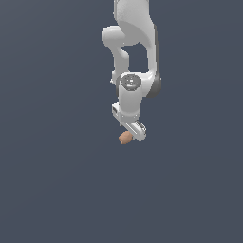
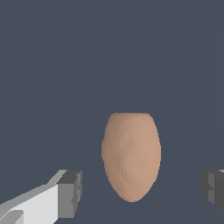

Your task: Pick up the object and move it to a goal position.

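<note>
The object [image 1: 125,137] is a small smooth orange-brown egg-like lump on the dark grey floor. In the exterior view the white gripper [image 1: 133,132] hangs right over it, and only the object's left part shows past the hand. In the wrist view the object [image 2: 131,155] lies between the two dark finger pads [image 2: 70,192], with a gap on each side. The gripper [image 2: 142,193] is open and straddles the object without touching it.
The white arm [image 1: 133,57] reaches down from the top of the exterior view. A plain dark grey floor [image 1: 52,180] lies all around.
</note>
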